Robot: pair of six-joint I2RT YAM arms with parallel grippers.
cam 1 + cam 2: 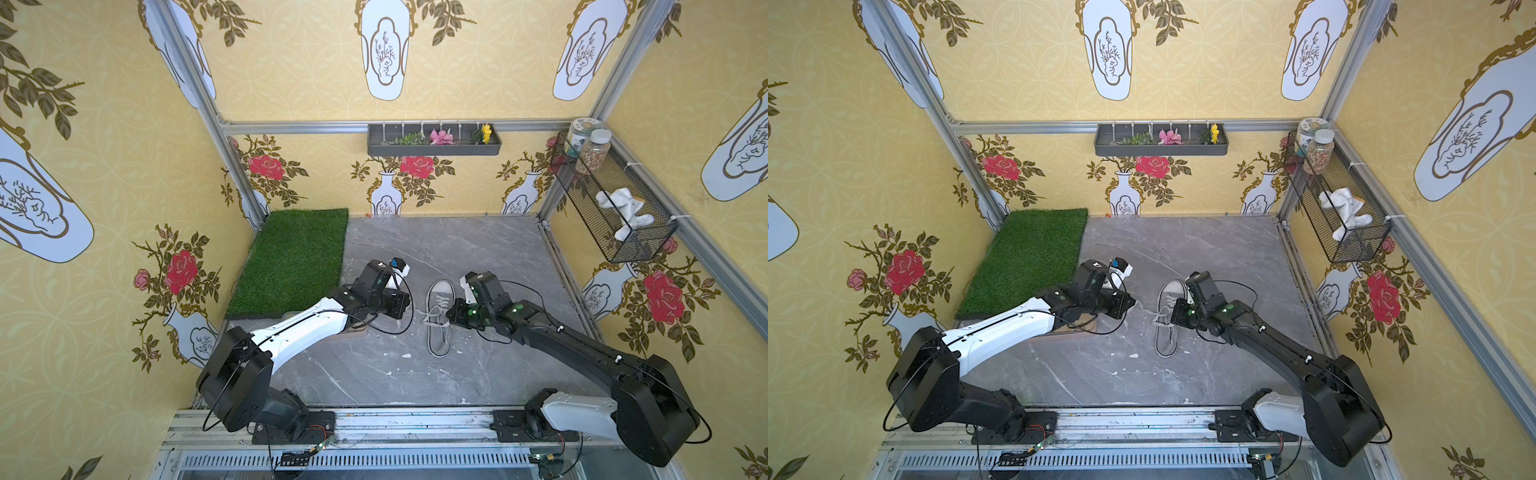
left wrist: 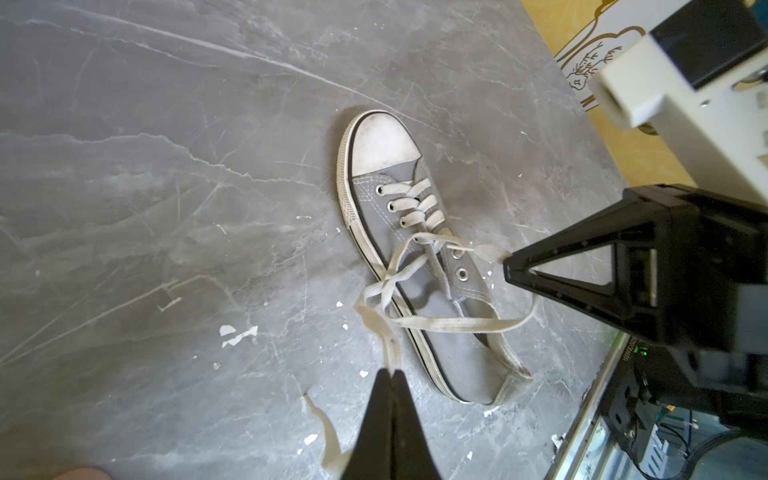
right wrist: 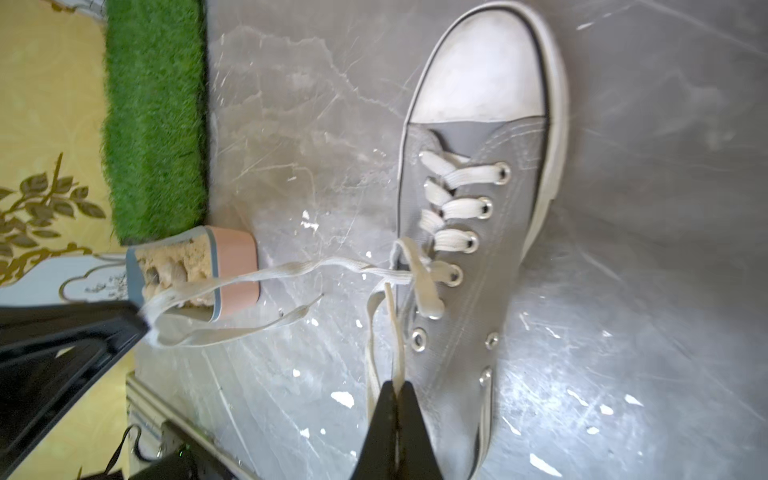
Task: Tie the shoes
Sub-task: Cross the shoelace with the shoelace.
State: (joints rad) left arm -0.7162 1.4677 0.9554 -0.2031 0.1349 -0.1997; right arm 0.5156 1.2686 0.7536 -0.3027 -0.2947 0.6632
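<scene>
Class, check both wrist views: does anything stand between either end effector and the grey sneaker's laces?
Nothing visible does: the left end effector and right end effector are each shut on a lace of the sneaker.

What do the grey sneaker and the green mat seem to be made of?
Sneaker: likely grey canvas, matte, with stitched seams; toe cap looks like scuffed white rubber. Green mat: probably artificial turf, judging by its dense upright blades.
</scene>
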